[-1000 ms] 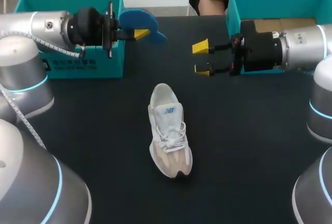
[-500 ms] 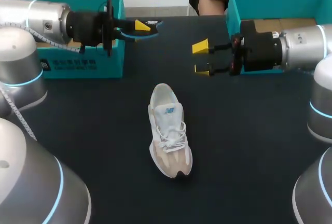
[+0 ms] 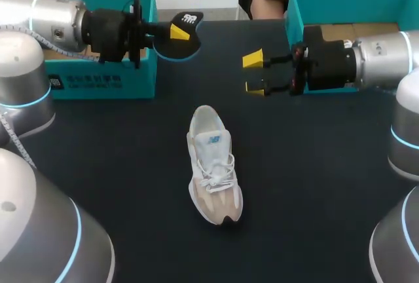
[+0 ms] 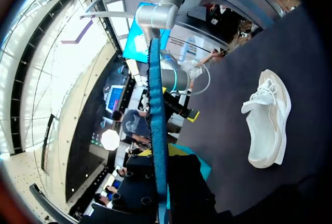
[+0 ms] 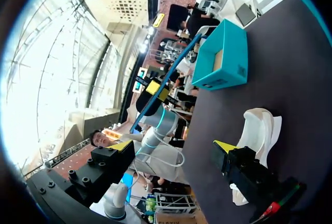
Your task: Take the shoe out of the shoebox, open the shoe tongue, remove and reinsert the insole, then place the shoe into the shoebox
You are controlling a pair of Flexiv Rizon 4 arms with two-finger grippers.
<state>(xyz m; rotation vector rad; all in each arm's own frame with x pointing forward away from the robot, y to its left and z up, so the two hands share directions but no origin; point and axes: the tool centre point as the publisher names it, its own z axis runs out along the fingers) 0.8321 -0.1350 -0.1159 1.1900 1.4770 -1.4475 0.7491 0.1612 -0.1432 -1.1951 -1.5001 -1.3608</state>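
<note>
Insole (image 3: 184, 47) held aloft, shoe (image 3: 213, 165) on table (image 3: 314, 171)
Left gripper (image 3: 171, 32), arm horizontal, clamps the insole; right gripper (image 3: 254, 73), arm horizontal, fingers spread, grasps nothing; shoe lies mid-table, nearer than both.

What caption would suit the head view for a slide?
Left gripper holds the insole beside a teal shoebox; right gripper hangs open; the white shoe lies on the table.

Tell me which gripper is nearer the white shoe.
Right. The right gripper hovers open just beyond the shoe's heel, to its right; the left gripper, holding the insole, is farther back by the left shoebox.
</note>
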